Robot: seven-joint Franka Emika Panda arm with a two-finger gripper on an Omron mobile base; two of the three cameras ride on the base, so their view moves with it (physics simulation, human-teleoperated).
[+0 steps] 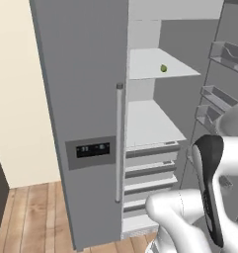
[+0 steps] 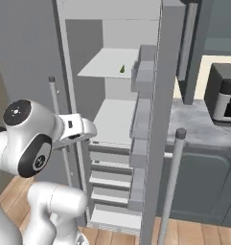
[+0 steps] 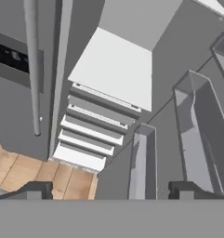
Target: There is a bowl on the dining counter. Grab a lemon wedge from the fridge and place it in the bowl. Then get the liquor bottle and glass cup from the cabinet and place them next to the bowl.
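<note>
Nearest, warm plank wood floor (image 1: 36, 212) runs under the fridge (image 1: 86, 99), beside a plain cream wall (image 1: 14, 99). In the hand view the fingers (image 3: 36, 188) stand wide apart at the bottom corners with nothing between them, the gripper (image 3: 111, 189) aimed down toward the fridge's lower interior.

The fridge is flat matte grey. Its left door is shut and carries a long silver bar handle (image 1: 119, 143) and a dark dispenser panel (image 1: 92, 149). Its right door (image 2: 153, 134) is swung open, with boxy grey door bins (image 2: 141, 115) stacked along its inner face; the hand view looks straight into 3 of these bins from above.

Inside, 4 slatted pale drawer fronts (image 1: 150, 168) step downward below a smooth white lower shelf (image 1: 150, 123). Above it is the upper shelf (image 1: 155, 64), equally flat and white. The lemon wedge (image 1: 164, 68), a small yellow-green piece, rests near that shelf's middle; in the right base view it is a tiny speck.

Farthest, the right base view adds a grey marbled tabletop (image 2: 193, 127) past the open door, with a dark boxy toaster oven (image 2: 225, 93) on it and dark panelled base cabinets (image 2: 203, 186) beneath.
</note>
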